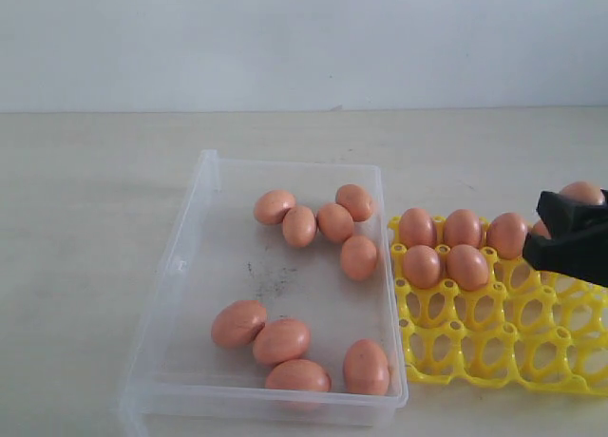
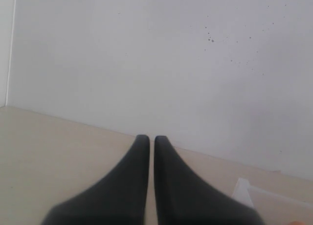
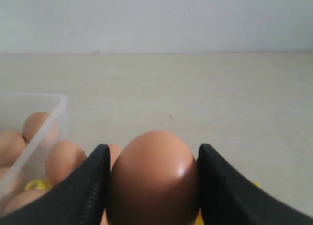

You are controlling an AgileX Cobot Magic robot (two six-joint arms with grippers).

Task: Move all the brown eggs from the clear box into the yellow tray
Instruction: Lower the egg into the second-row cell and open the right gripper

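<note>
At the right edge of the frame the right gripper [image 3: 152, 152] held an egg [image 1: 581, 191] over the tray [image 1: 475, 357], the left gripper [image 2: 152, 139] was closed, and an off-centre release might have rolled it away.

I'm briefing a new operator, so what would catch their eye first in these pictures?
The bright yellow tray on the right stands out, with at least five brown eggs seated in its far cups. Nine more lie loose in the clear box beside it. The right gripper, above the tray, holds another egg between its jaws.
</note>
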